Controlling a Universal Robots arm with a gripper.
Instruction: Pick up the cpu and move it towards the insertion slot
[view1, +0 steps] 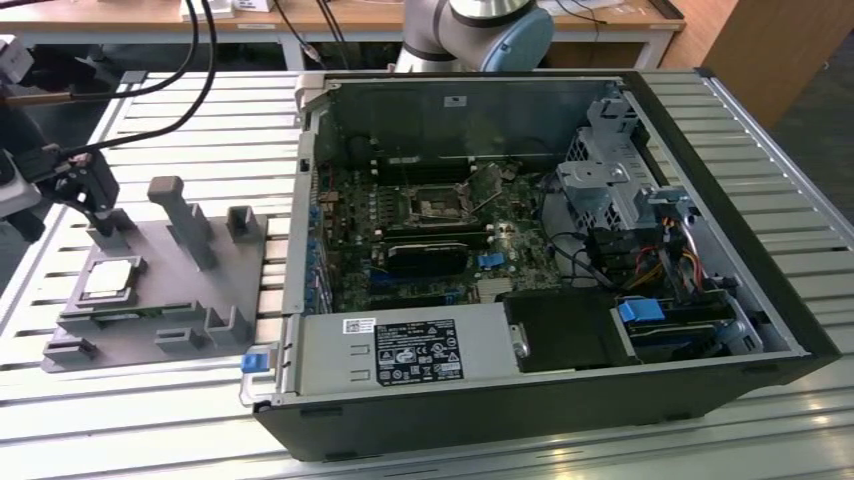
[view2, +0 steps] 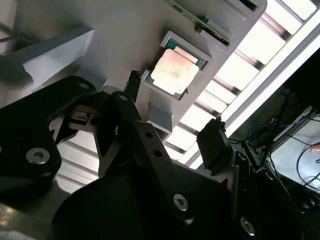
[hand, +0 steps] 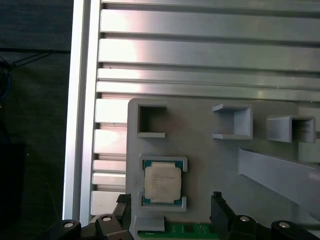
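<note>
Cpu (hand: 162, 184) lies in a recess of the grey fixture (hand: 210, 160), the hand (hand: 170, 200) hanging over it, released and empty.

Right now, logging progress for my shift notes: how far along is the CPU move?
Nothing is done yet: the cpu lies in a pocket of the grey fixture. In hand: the open gripper hovers close by it, holding nothing. Left: the pickup and the move to the insertion slot inside the computer case.
</note>
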